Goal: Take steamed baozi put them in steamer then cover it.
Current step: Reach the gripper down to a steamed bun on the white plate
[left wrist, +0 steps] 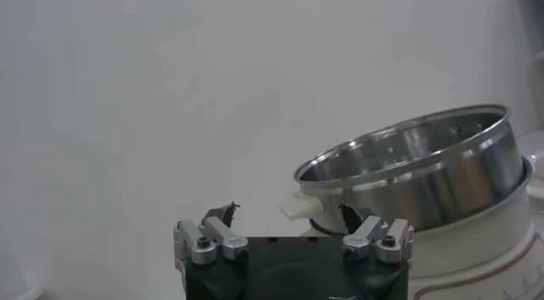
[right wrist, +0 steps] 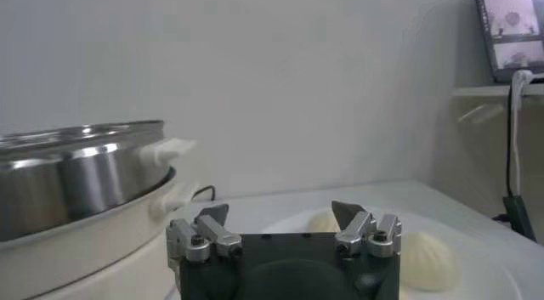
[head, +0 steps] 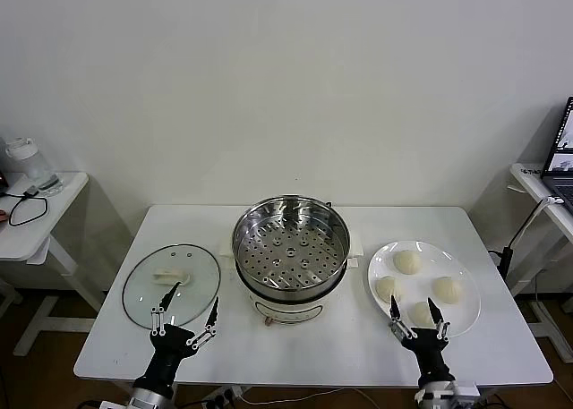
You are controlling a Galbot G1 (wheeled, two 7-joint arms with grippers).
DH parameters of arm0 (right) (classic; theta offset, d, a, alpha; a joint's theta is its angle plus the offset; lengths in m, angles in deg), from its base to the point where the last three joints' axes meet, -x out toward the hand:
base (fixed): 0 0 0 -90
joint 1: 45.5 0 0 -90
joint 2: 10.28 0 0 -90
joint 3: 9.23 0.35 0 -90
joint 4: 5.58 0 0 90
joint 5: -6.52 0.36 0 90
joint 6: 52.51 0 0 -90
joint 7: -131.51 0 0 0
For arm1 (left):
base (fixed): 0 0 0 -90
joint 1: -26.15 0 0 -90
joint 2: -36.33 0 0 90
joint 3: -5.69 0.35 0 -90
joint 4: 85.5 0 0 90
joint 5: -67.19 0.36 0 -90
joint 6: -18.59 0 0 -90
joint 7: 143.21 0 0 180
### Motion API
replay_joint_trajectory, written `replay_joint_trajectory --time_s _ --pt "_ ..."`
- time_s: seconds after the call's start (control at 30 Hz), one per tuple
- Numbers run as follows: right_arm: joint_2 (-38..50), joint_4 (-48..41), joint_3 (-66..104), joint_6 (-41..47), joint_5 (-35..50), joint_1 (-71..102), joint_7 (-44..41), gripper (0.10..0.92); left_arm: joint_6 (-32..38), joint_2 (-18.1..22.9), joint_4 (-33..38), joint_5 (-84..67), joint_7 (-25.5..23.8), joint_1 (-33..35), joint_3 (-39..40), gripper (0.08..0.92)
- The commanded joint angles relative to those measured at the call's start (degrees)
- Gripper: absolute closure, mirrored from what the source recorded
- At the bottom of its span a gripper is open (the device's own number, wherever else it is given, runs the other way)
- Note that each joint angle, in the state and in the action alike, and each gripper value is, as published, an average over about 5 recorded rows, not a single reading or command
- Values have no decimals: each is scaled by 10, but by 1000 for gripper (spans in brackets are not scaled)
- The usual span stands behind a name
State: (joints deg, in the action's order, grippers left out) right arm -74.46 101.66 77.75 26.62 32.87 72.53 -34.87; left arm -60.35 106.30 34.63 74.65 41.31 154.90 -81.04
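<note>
Both grippers spread wide and empty at the bottom edge of the head view — nothing grasped.

The steamer (head: pixel 290 248) stands uncovered at frame centre on the white table (head: pixel 313 351), its perforated tray bare. The cover (head: pixel 171 284) lies flat at lower left, with the left gripper (head: pixel 184 314) over its near rim. Four steamed baozi (head: pixel 407 262) sit on a white plate (head: pixel 466 324) at lower right — the right gripper (head: pixel 416 311) hangs above the plate's near edge, fingers released, just in front of the nearest bun.
</note>
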Motion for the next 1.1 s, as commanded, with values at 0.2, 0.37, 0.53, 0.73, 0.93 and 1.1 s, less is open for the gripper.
replay_joint_trajectory --time_s 0.2,0.37,0.53,0.73,0.93,1.1 --pt "89 -129 -48 86 96 -276 12 203 6 -2 21 4 0 10 -1 177" --pt "142 -248 -129 117 136 -418 -43 203 7 -3 27 4 1 10 -4 177" --pt "203 -360 -231 143 148 -533 -180 203 9 -4 29 4 1 10 -3 177" --pt "251 -441 -349 138 102 -623 -376 203 10 -4 31 3 2 8 -2 177" --pt "261 -519 -462 114 6 -733 -569 203 7 -5 34 3 5 9 -4 177" --pt "242 -592 -525 77 -97 -814 -740 203 7 -2 35 3 5 12 -7 177"
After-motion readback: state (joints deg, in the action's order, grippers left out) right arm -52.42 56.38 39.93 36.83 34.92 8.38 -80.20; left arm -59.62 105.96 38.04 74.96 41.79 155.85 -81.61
